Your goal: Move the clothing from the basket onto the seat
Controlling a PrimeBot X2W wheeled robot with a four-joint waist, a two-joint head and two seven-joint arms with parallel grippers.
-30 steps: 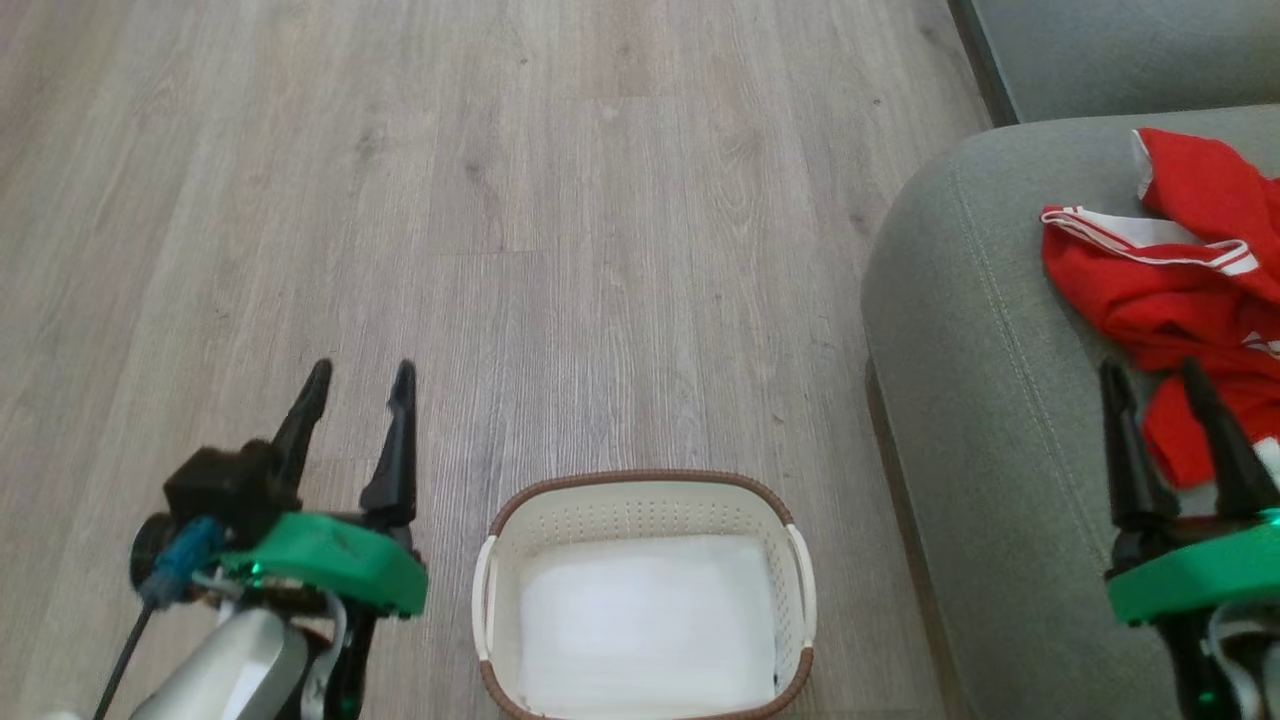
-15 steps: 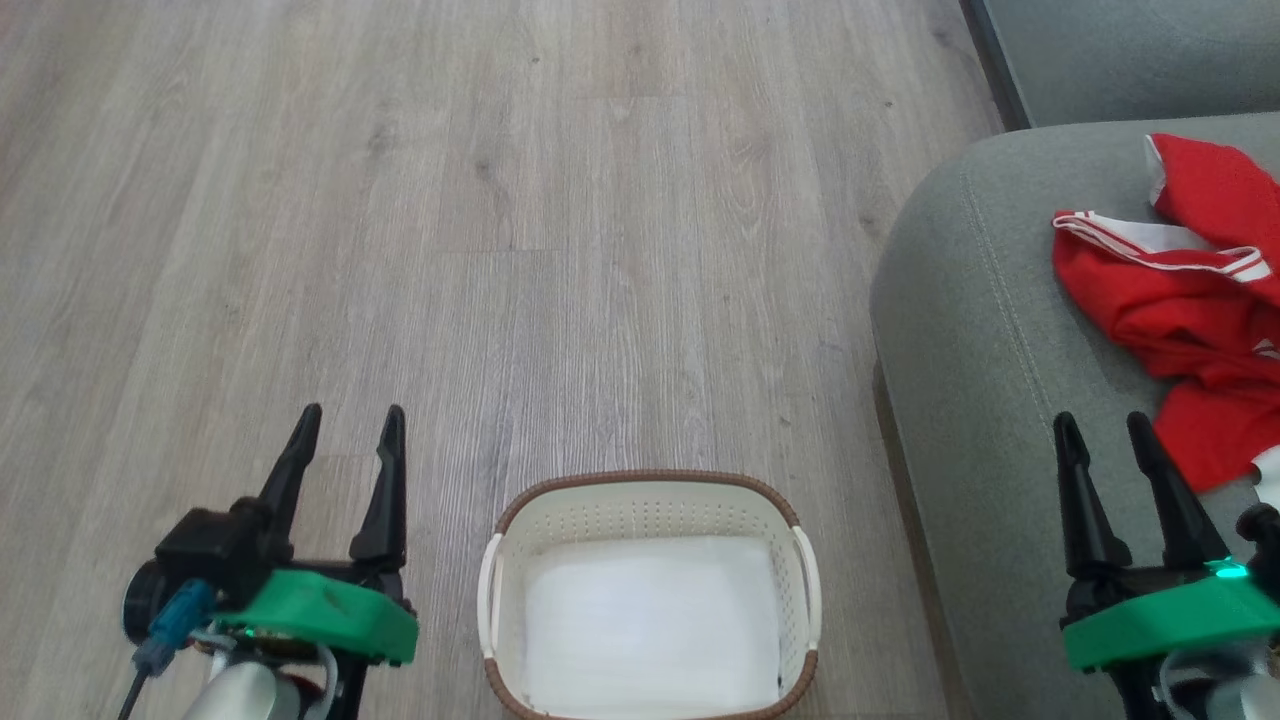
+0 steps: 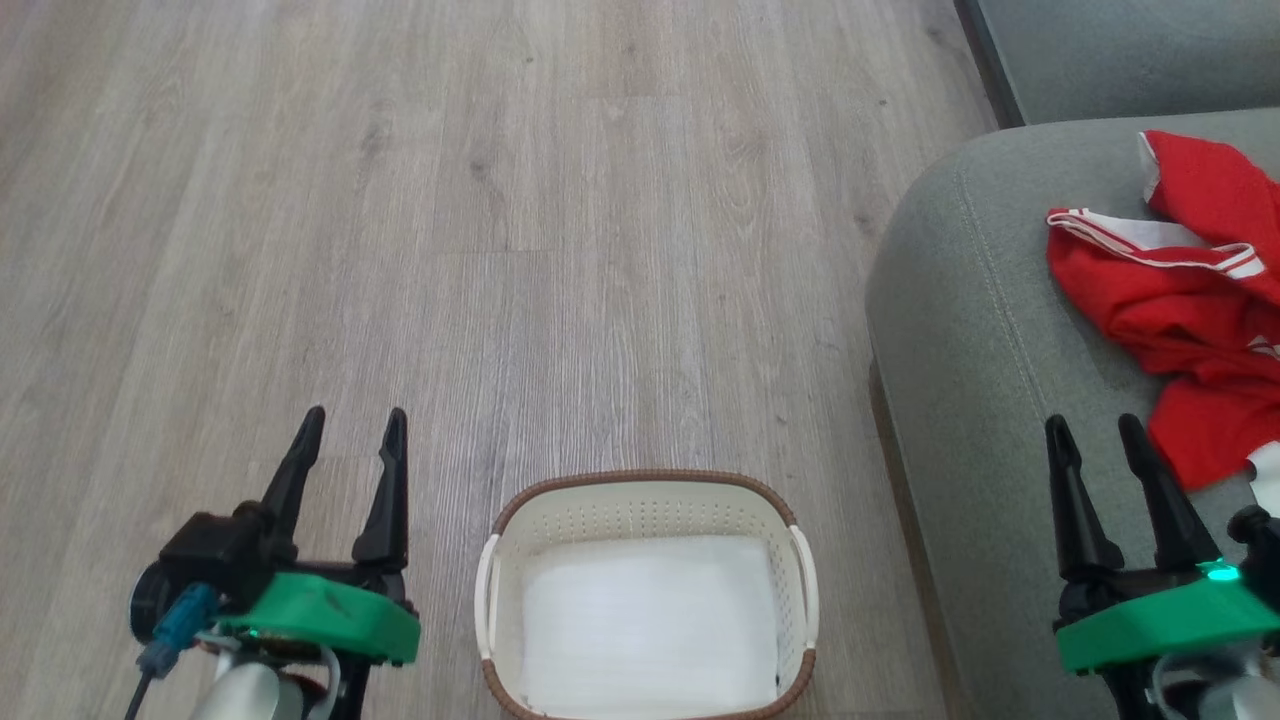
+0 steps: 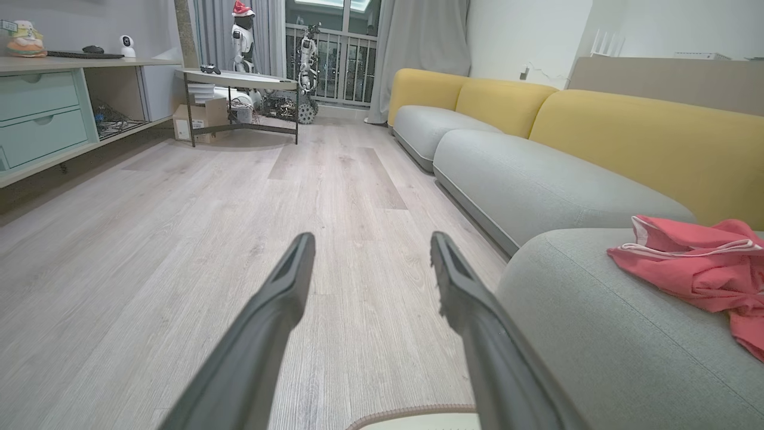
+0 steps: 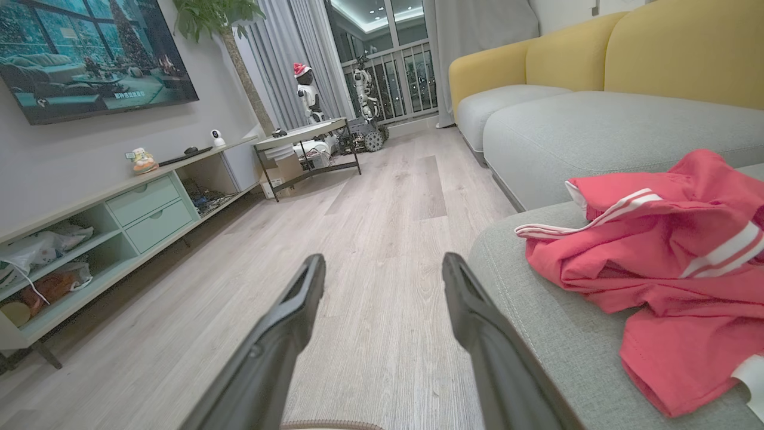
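The red clothing (image 3: 1190,300) with white stripe trim lies crumpled on the grey-green seat (image 3: 980,330) at the right; it also appears as the clothing (image 4: 698,269) and the clothing (image 5: 656,239) in the wrist views. The white perforated basket (image 3: 640,500) with a brown rim stands on the floor at bottom centre, holding only a flat white liner sheet (image 3: 648,620). My left gripper (image 3: 350,422) hangs open over the floor left of the basket. My right gripper (image 3: 1092,428) is open above the seat's front part, just left of the clothing, holding nothing.
Pale wood floor (image 3: 500,200) stretches ahead. More grey seat cushions (image 4: 525,179) with yellow backs (image 4: 644,137) run along the right. A low TV cabinet (image 5: 119,215) lines the left wall, and a small table (image 4: 239,83) stands far ahead.
My right gripper has drawn back and left, off the clothing, which stays on the seat. My left gripper has also pulled back toward me a little. Both remain open.
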